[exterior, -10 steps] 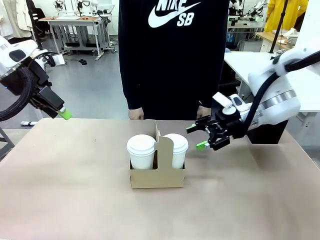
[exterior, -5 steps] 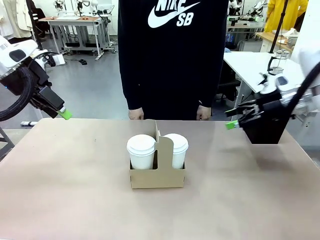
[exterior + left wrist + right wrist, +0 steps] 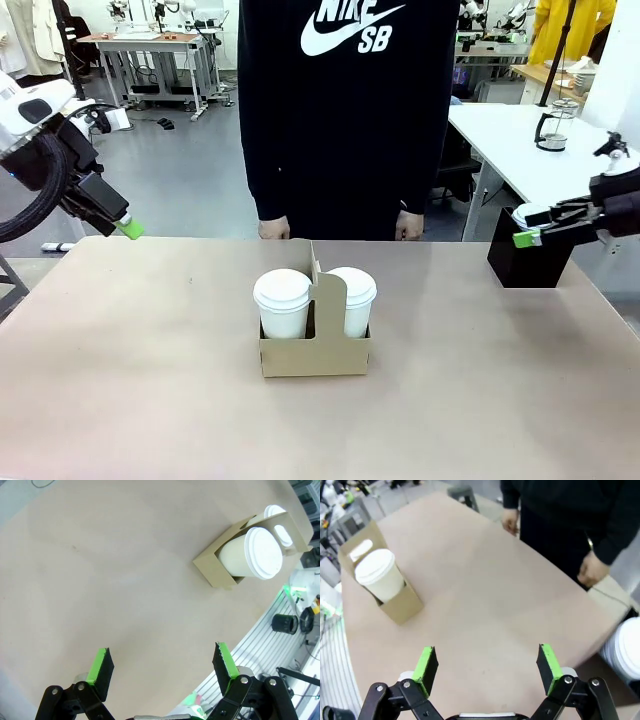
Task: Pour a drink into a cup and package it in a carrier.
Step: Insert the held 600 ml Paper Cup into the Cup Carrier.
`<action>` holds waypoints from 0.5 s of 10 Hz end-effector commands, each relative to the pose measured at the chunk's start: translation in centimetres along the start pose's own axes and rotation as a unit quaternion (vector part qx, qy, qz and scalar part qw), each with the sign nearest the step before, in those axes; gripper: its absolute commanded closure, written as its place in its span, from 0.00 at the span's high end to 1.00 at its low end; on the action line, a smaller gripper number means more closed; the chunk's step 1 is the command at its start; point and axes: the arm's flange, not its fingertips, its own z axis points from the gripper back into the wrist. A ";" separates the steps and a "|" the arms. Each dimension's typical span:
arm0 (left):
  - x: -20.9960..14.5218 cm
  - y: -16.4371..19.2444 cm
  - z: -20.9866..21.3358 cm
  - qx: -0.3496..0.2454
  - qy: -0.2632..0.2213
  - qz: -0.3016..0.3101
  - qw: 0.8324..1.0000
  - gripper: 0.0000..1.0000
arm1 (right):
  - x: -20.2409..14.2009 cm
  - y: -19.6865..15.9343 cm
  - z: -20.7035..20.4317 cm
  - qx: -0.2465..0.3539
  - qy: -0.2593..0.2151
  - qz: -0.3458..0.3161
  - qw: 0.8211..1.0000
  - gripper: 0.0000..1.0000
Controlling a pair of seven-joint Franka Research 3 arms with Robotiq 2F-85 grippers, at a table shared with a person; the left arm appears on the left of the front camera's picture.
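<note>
The carrier (image 3: 315, 355) walls hide the lower halves of both cups (image 3: 283, 303), so any liquid inside cannot be told. The right gripper (image 3: 530, 230) is cut off by the front view's right edge. The person's hands (image 3: 272, 229) are half hidden behind the table (image 3: 150, 380) edge.

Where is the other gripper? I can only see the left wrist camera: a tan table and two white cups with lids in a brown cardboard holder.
Observer: The right gripper hangs open at the table's right side, next to a black box.
Operator: What's in the box?
Observer: A white round cup top pokes out of it; the rest is hidden.
Operator: Is anybody there?
Observer: Yes. A person in a black top stands at the far side, with both hands at the table's edge, behind the brown cardboard carrier.
</note>
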 end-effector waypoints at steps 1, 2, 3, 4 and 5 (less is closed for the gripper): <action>0.0 -0.2 0.2 0.005 0.001 0.007 1.000 1.00 | -0.7 0.3 0.9 -0.010 0.021 -0.030 0.999 1.00; 0.0 -0.2 0.2 0.005 0.001 0.007 1.000 1.00 | -1.3 0.2 1.3 -0.003 0.019 -0.044 0.999 1.00; 0.0 -0.2 0.2 0.005 0.001 0.007 1.000 1.00 | -1.8 0.0 1.5 0.005 0.004 -0.039 0.999 1.00; 0.0 -0.2 0.2 0.005 0.001 0.007 1.000 1.00 | -1.3 -0.3 0.7 -0.007 0.011 -0.021 1.000 1.00; 0.0 -0.2 0.2 0.005 0.001 0.007 1.000 1.00 | -1.3 -0.3 0.7 -0.007 0.011 -0.021 1.000 1.00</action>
